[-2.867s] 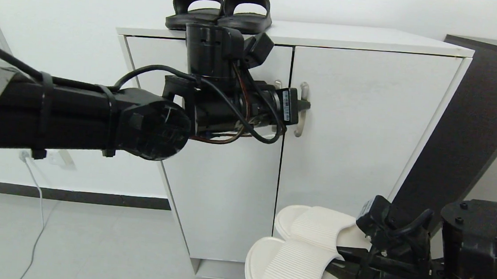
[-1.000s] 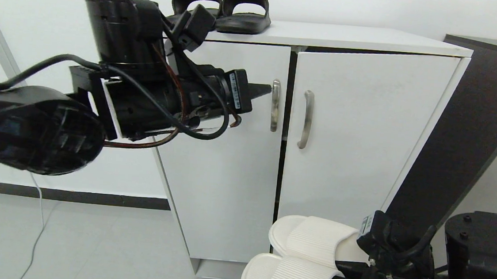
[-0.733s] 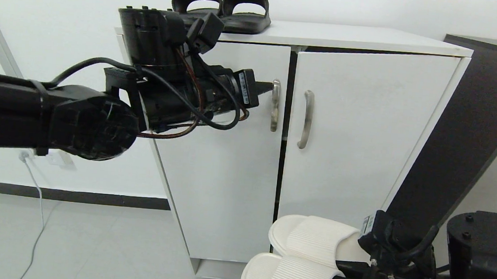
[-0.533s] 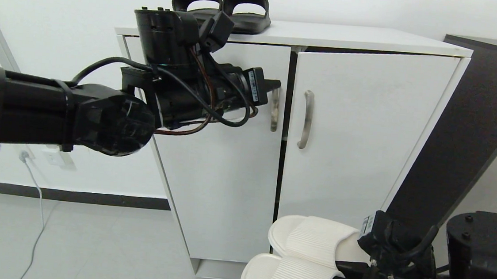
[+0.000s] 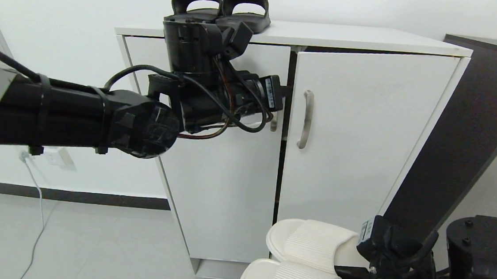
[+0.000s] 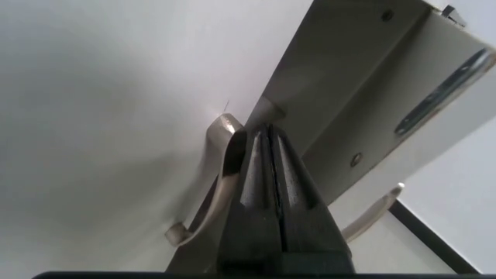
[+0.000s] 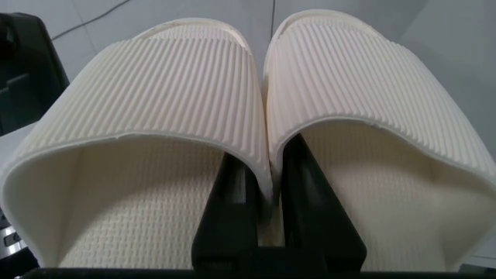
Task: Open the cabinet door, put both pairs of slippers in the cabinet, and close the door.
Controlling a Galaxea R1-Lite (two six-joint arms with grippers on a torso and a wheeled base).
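Note:
A white two-door cabinet (image 5: 371, 39) stands ahead, its right door (image 5: 364, 135) slightly ajar, with a dark gap between the doors. A black pair of slippers (image 5: 221, 4) rests on its top at the left. My left gripper (image 5: 285, 92) is shut with nothing in it. Its tip (image 6: 267, 138) sits just past the left door's metal handle (image 6: 219, 151), at the gap by the right door's edge. The right door's handle (image 5: 306, 119) is free. Low at the right, my right gripper (image 7: 263, 194) is shut on the white pair of slippers (image 5: 301, 254), pinching their inner sides together.
A dark panel (image 5: 475, 130) leans against the cabinet's right side. On the left, a white cable (image 5: 39, 229) hangs from a wall socket down to the pale floor. A white wall runs behind the cabinet.
The left gripper left the right door's handle, leaving that door ajar, swung out left, then came back right past the left door's handle to the gap at the right door's edge. The white slippers sank a little.

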